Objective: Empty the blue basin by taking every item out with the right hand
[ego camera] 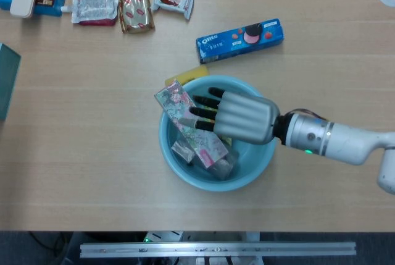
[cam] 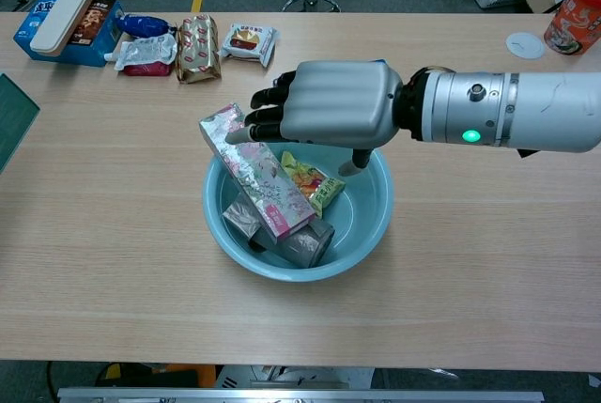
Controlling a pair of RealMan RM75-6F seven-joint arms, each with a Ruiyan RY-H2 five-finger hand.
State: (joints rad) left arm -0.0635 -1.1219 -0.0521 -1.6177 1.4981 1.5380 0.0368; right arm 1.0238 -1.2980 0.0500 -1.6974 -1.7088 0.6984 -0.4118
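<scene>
— Which step are you working on?

— I'm reaching for the next item. My right hand (cam: 324, 104) is hovering over the blue basin (cam: 372, 208), palm down, fingers spread and holding nothing. The fingertips (ego camera: 199, 111) are pointing at the long floral box (cam: 255, 171), which is leaning across the basin with its upper end propped on the far-left rim. Whether they're touching it, I can't tell.

— What else is sitting in there?

— A yellow-green snack packet (cam: 313, 183) just beside the box, mostly under my palm in the head view, and silvery packets (cam: 302, 244) lying at the bottom beneath the box's lower end. The Oreo box (ego camera: 240, 39) is lying out on the desk (cam: 113, 262), beyond the basin.

— And the next move?

— Judging from here: lowering the hand, closing fingers and thumb across the floral box's narrow sides, then lifting it clear. It's tilted, so it might slide. The left hand isn't showing.
</scene>
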